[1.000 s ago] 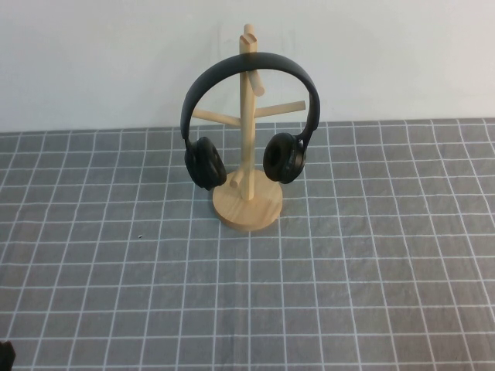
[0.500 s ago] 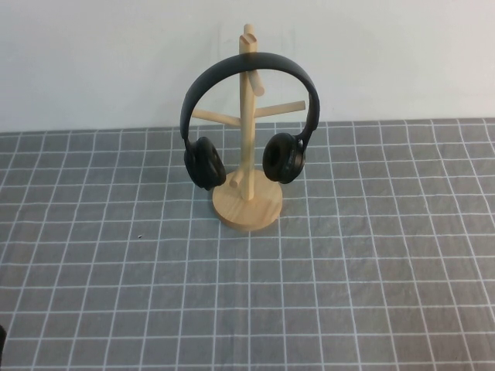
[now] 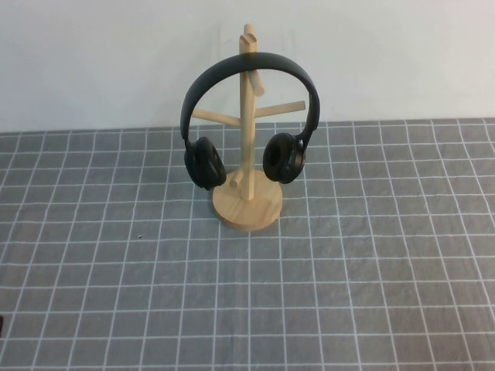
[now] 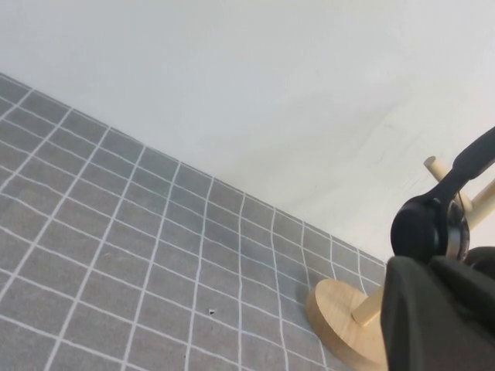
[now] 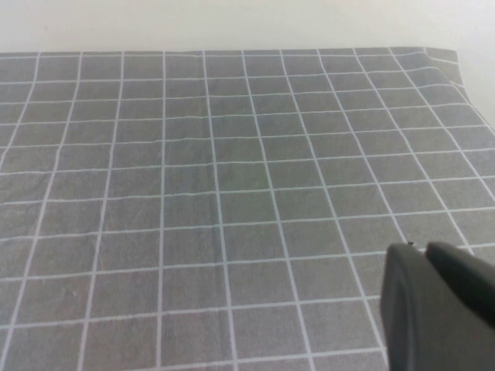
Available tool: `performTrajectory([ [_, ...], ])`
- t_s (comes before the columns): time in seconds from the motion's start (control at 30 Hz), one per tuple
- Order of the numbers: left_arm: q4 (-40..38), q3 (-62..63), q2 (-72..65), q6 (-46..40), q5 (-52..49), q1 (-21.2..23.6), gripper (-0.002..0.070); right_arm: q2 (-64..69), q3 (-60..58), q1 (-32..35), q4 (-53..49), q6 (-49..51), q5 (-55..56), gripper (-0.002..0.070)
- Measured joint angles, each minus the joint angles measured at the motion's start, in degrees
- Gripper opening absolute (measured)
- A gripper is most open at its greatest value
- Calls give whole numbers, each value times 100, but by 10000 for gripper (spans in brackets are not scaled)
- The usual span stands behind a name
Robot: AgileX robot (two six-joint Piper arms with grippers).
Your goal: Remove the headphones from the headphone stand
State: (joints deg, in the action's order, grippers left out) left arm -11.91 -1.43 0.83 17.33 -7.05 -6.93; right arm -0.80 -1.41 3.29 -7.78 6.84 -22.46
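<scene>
Grippers first: the left gripper [image 4: 437, 313] shows only as a dark bulk at the edge of its own wrist view, and whether its fingers are apart or together cannot be told. It sits low over the near left part of the table, well apart from the stand; in the high view just a dark sliver of it touches the lower left edge. The right gripper [image 5: 437, 305] is likewise a dark shape at the corner of its wrist view, its state impossible to tell, hanging over bare gridded cloth [image 5: 193, 193]; the high view does not show it.

Farther out, the headphones [image 3: 247, 116] hang on the headphone stand [image 3: 247, 202] toward the back of the table, near the white wall [image 3: 93, 62]. Their thin headband arches over the top of the upright post, and the two round ear cups hang on either side of it, just above the round disc base. The stand is upright on the grey cloth with white grid lines.
</scene>
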Motion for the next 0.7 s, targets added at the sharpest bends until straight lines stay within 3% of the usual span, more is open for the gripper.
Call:
performTrajectory([
  [0.33, -168, 0, 0, -123, -257, -74, -4, 0, 0, 0, 0, 0, 0, -9],
  [0.53, -200, 584, -47, -502, -817, -779, -4, 0, 0, 0, 0, 0, 0, -9],
  [0.7, -190, 1813, -996, -1145, -2255, -1377, -4, 0, 0, 0, 0, 0, 0, -9],
])
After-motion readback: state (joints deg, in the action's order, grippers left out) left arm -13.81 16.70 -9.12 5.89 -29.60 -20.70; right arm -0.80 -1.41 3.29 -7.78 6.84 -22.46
